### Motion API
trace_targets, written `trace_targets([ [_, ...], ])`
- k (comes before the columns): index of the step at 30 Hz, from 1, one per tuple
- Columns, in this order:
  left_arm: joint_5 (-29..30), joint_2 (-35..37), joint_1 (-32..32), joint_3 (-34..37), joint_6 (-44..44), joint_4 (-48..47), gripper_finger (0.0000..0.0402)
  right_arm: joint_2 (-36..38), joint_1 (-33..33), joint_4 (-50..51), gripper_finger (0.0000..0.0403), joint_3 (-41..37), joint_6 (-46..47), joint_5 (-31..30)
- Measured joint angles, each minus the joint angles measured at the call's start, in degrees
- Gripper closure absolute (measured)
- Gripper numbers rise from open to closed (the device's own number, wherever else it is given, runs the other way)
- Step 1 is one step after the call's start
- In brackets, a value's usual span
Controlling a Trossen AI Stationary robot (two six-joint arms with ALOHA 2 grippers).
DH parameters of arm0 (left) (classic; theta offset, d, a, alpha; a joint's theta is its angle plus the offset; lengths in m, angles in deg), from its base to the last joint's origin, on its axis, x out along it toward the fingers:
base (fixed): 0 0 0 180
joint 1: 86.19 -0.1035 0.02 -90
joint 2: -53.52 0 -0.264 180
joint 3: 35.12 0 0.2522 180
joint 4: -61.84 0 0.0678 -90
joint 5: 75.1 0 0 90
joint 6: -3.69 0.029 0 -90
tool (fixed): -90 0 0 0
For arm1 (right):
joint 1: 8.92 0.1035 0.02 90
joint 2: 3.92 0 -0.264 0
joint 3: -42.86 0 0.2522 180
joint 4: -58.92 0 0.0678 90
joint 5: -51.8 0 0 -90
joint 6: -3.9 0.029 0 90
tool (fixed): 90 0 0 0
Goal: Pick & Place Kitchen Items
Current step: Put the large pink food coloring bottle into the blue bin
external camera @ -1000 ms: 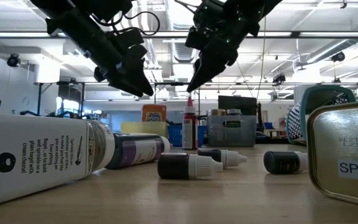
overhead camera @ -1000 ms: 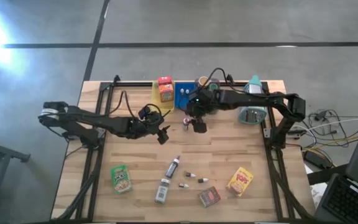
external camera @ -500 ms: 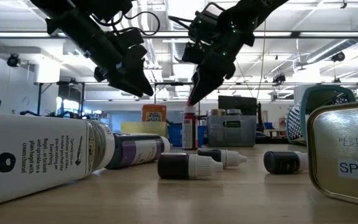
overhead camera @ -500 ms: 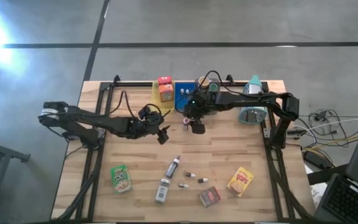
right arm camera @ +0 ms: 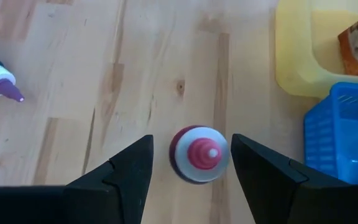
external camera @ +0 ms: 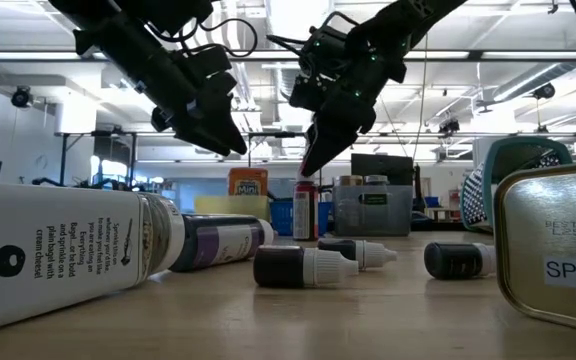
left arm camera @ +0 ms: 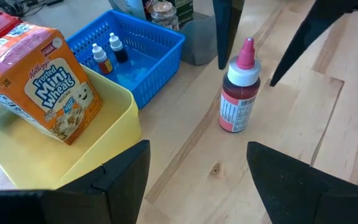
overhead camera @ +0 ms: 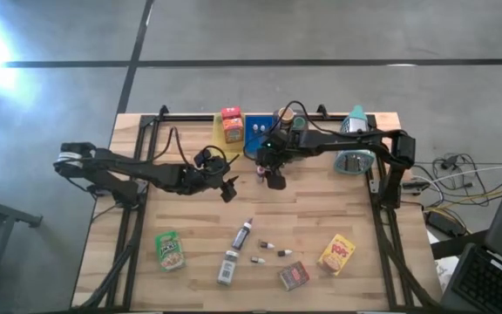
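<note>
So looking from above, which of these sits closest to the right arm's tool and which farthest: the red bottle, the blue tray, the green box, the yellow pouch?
1. Red bottle: right under the right tool, which stands open around it.
2. Blue tray: just behind, at the table's far edge.
3. Yellow pouch: near edge, right side.
4. Green box: near edge, left side, farthest.

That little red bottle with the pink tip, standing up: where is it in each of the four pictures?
High view: red bottle mid-table, by the right gripper.
Low view: upright at centre, under that gripper.
Left wrist view: right of centre.
Right wrist view: seen from above, between the fingers.
Shared landmark: blue basket.
</note>
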Motion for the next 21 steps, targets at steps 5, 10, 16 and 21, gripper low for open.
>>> trace_targets([
  [5, -0.01, 0.0, 0.01, 0.0, 0.0, 0.02, 0.0128, -0.01, -0.08, -1.49, 0.0197, 0.0, -0.03, 0.0],
  [10, 0.0, 0.0, 0.0, 0.0, 0.0, 0.02, 0.0128, 0.01, -0.23, -0.95, 0.0214, 0.0, -0.06, 0.0],
  [16, 0.01, 0.0, 0.01, 0.0, 0.0, 0.02, 0.0128, 0.01, -0.27, -0.9, 0.0236, 0.0, -0.49, 0.0],
  [21, -0.01, 0.0, 0.0, 0.0, 0.0, 0.02, 0.0128, 0.01, -0.27, -0.53, 0.0254, 0.0, -0.54, 0.0],
])
